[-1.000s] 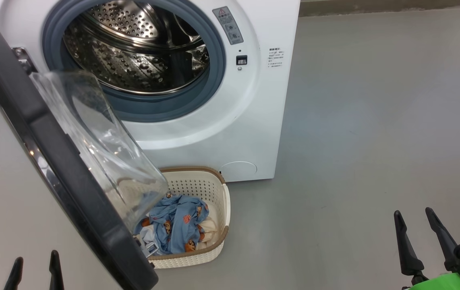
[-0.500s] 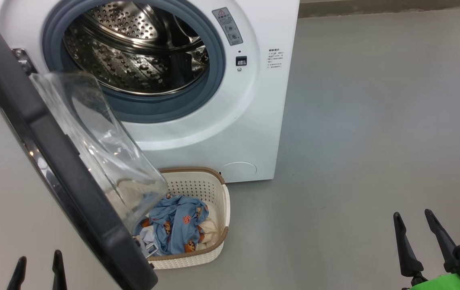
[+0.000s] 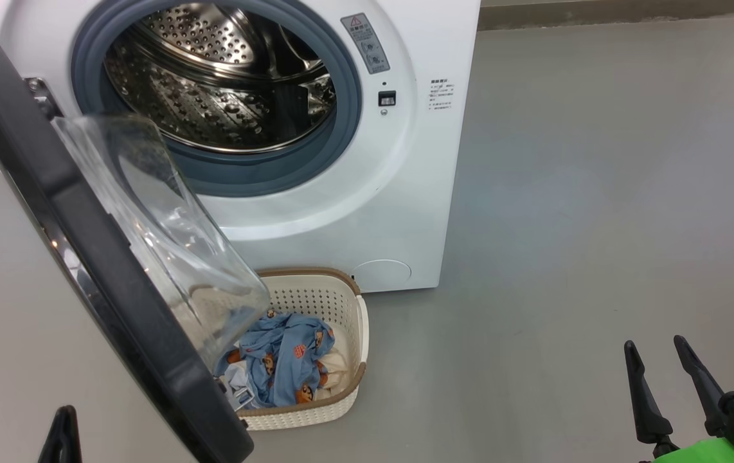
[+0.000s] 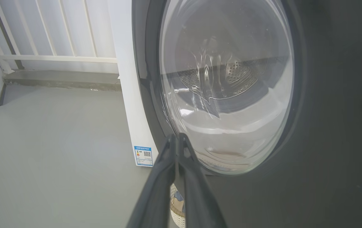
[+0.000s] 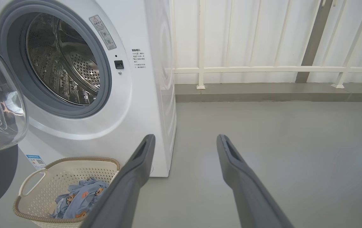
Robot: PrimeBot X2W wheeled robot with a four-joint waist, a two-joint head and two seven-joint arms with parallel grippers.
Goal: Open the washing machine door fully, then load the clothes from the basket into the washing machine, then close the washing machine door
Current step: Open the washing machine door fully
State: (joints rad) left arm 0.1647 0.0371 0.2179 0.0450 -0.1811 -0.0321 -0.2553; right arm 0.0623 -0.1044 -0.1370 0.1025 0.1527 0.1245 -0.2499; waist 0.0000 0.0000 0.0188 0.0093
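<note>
Blue clothes (image 3: pixel 283 366) (orange-brown figures), cream perforated basket (image 3: pixel 315 299).

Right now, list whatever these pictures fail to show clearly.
- Clothes: in the head view the open door covers the left side of the basket, so the number of pieces is unclear.
- Left gripper: in the head view it is cut off by the bottom edge.
- Basket: in the left wrist view it sits mostly behind the gripper's fingers.
- Warning sticker on the washer: the print is too small to read.

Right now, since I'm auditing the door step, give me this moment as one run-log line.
door open | drum empty | clothes in basket | left pincer shut, empty | right pincer open, empty
</note>
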